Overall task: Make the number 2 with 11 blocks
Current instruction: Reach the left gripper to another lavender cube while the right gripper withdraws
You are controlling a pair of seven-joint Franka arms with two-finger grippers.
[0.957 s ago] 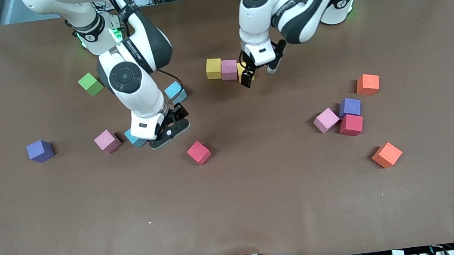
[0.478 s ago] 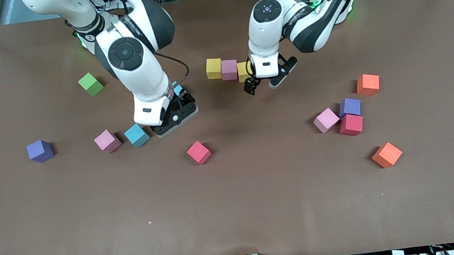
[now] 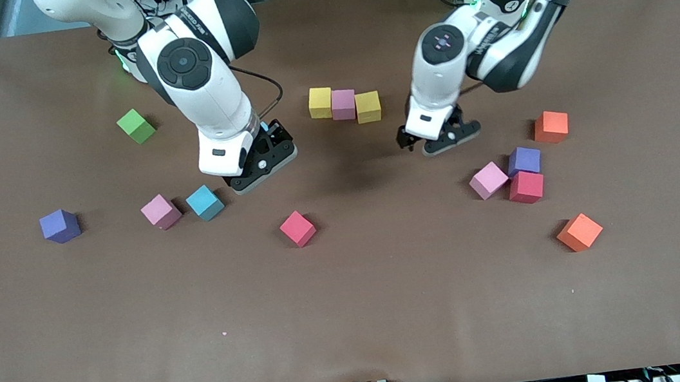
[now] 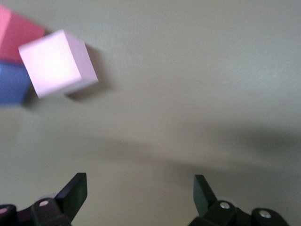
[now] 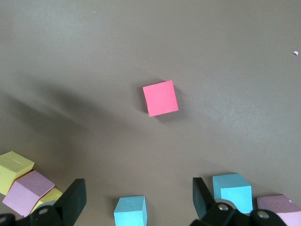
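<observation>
A brown counter (image 3: 394, 314) carries scattered coloured blocks; the landmark is a short row of three touching blocks near the middle of the counter, toward the robots' bases; the row reads yellow block (image 3: 320, 102), pink block (image 3: 343, 104), second yellow block (image 3: 368, 107), the first yellow one at the right arm's end of the row.

The left gripper (image 3: 431, 141) hangs well above the counter, beside the row toward the left arm's end of the table, its jaws open and empty; its wrist view shows a pale pink block (image 4: 57, 63) ahead of the jaws, with a red block (image 4: 19, 30) and a blue-purple block (image 4: 11, 82) touching it.

The right gripper (image 3: 258, 162) hangs high over the counter beside the row toward the right arm's end, jaws open and empty; a light blue block (image 5: 130, 211) lies between its fingertips in the wrist view, without visible contact.

Nearer the front camera than the row lies a lone red block (image 3: 297, 228); toward the right arm's end lie another light blue block (image 3: 205, 202), a pink block beside it (image 3: 161, 211), a purple block (image 3: 59, 226) and a green cube (image 3: 135, 126).

Toward the left arm's end, two orange blocks (image 3: 551, 127) (image 3: 579, 231) lie apart from the pink, red and purple cluster.
</observation>
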